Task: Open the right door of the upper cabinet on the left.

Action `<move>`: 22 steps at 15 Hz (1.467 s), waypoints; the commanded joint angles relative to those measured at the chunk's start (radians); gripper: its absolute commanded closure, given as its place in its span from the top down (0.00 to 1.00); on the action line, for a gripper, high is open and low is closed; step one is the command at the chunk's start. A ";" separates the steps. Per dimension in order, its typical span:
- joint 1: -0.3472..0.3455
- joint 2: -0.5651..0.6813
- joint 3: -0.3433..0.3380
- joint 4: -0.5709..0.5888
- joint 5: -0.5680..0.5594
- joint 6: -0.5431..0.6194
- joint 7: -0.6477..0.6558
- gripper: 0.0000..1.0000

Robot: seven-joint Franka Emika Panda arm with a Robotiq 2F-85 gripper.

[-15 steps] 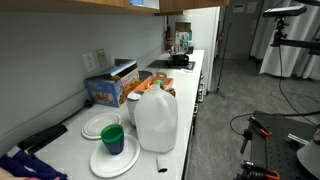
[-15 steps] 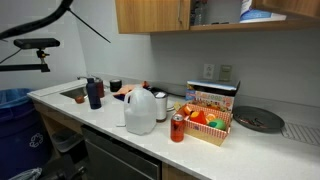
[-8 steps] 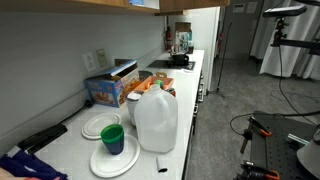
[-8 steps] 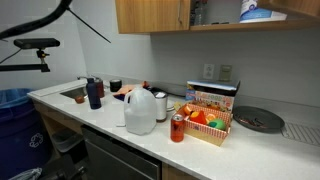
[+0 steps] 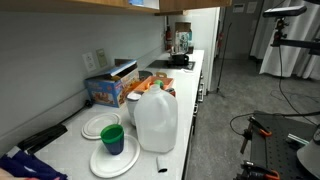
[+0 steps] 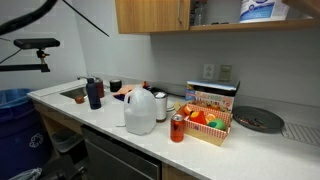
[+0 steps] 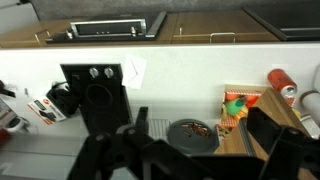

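The upper cabinet [image 6: 150, 15] is light wood, above the counter. Its left part is closed. To the right of a door edge [image 6: 186, 14] the inside is open and shows a white and blue container [image 6: 262, 9]. In the wrist view I look down past the cabinet's wooden top [image 7: 200, 25] to the counter. My gripper [image 7: 200, 140] is dark at the bottom of that view, its fingers wide apart. A wooden edge [image 7: 252, 145] lies just inside the right finger [image 7: 275, 135]. I cannot tell if they touch. The gripper is out of both exterior views.
On the counter stand a milk jug [image 6: 140, 112], a red can [image 6: 178, 128], an orange snack box [image 6: 208, 115], a dark round pan [image 6: 258, 120], bottles by the sink [image 6: 94, 94] and a black coffee maker [image 7: 95, 95]. Plates and a green cup [image 5: 112, 138] are near the counter's end.
The white and blue container in the open cabinet shows a little more than before. Nothing on the counter has moved.
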 commanded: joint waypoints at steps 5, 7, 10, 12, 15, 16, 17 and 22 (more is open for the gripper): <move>-0.086 0.056 -0.008 0.225 -0.070 -0.091 -0.021 1.00; -0.097 0.040 -0.005 0.239 -0.022 -0.119 -0.015 1.00; -0.087 0.016 -0.005 0.239 0.042 -0.146 -0.006 1.00; -0.084 0.003 -0.001 0.236 0.109 -0.142 -0.001 1.00; -0.081 -0.002 0.004 0.247 0.218 -0.155 0.018 1.00; -0.080 -0.005 0.006 0.246 0.245 -0.155 0.015 1.00; -0.086 0.001 0.008 0.262 0.280 -0.169 0.013 1.00; -0.093 0.008 0.005 0.299 0.391 -0.260 0.003 1.00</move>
